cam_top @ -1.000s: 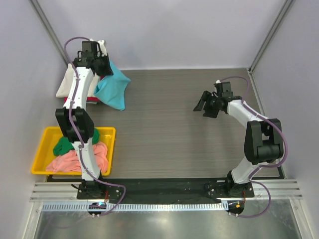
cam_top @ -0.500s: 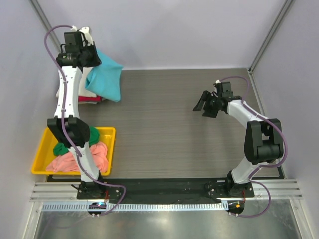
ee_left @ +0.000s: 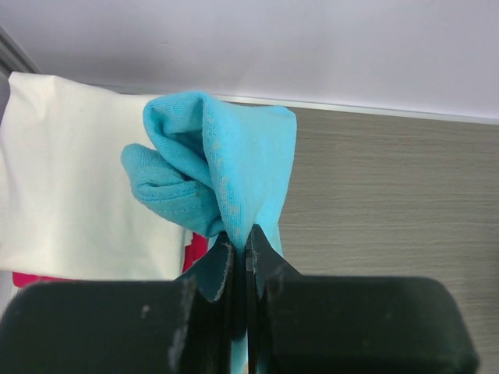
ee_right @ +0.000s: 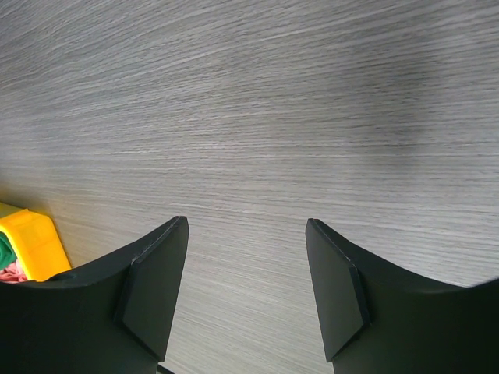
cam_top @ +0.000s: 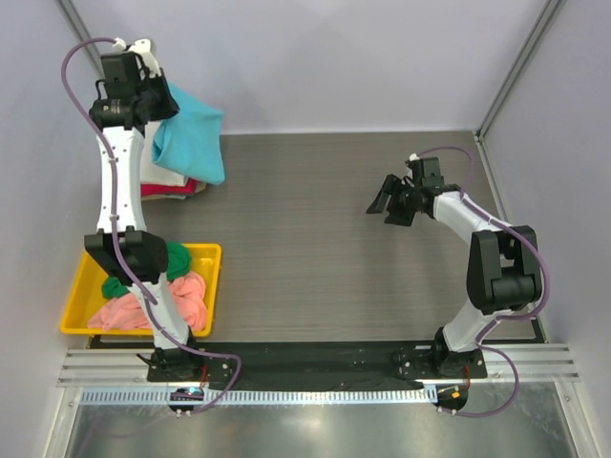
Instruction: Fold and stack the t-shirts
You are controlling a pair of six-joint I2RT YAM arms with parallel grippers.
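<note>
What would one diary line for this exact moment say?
left gripper: shut on turquoise t-shirt, held up near cream t-shirt | right gripper: open, empty | yellow tray: pink t-shirt, green t-shirt

Plain turquoise-blue t-shirt (cam_top: 194, 143) far left, no print, pale lint flecks along one fold. Beside it a plain cream-white t-shirt (ee_left: 70, 179) and a solid red t-shirt (cam_top: 177, 189). Bright yellow tray (cam_top: 202, 248) near left, holding a deep green t-shirt (cam_top: 176, 260) and a salmon-pink t-shirt (cam_top: 129, 310), both unpatterned. Grey-brown table (cam_top: 315, 239) with fine wood-grain streaks. Matte black left gripper (ee_left: 240, 248) and right gripper (ee_right: 247, 226).
</note>
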